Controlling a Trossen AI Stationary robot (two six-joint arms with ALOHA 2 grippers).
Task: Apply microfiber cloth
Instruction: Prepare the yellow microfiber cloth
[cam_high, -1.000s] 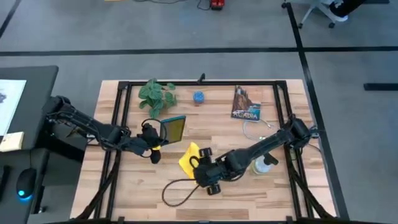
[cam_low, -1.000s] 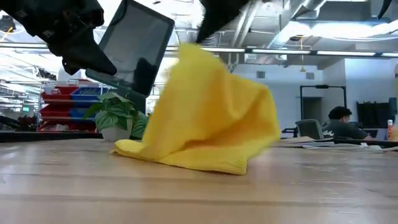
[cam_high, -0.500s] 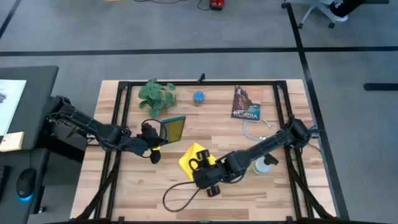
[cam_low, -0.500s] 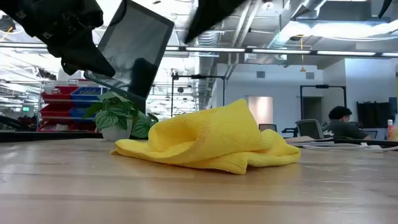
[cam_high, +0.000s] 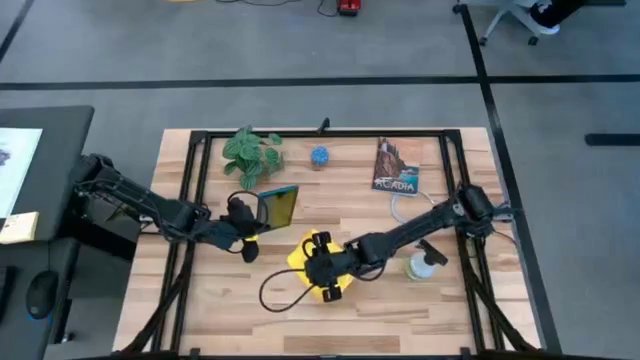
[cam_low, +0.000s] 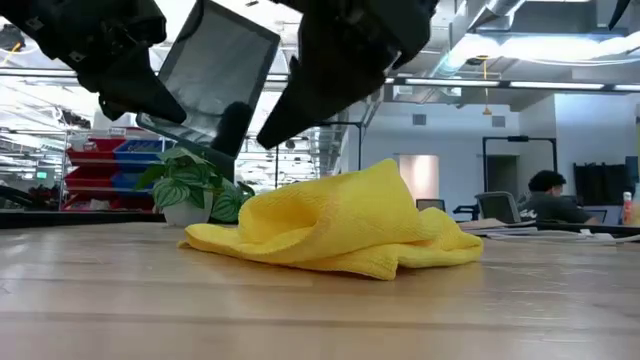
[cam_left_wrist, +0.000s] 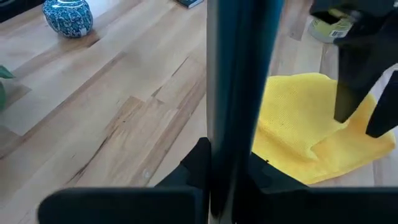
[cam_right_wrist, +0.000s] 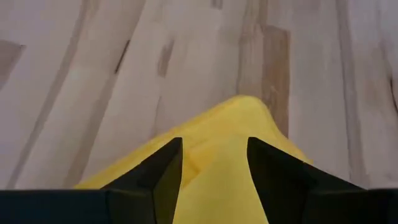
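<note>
While the wooden table (cam_high: 220, 310) carried everything, the two dark arms reached in from its left and right edges toward the middle. The right gripper (cam_high: 322, 268) hung directly over the microfiber cloth (cam_high: 304, 252), its two fingers (cam_right_wrist: 163, 174) spread apart with yellow fabric showing between them, gripping nothing. That cloth lay crumpled in a low heap on the wood near the middle of the table, a little toward the front edge, with a black cable (cam_high: 280, 298) looping from the right arm just to the left of it. The left gripper (cam_high: 250, 225) was clamped on the lower edge of the tablet (cam_high: 279, 206), holding it raised and tilted above the surface just left of the cloth. Toward the back edge stood a leafy plant (cam_high: 252, 153), a book (cam_high: 397, 166) and a small blue vase (cam_high: 319, 156). Near the right edge stood a spray bottle (cam_high: 424, 265).
</note>
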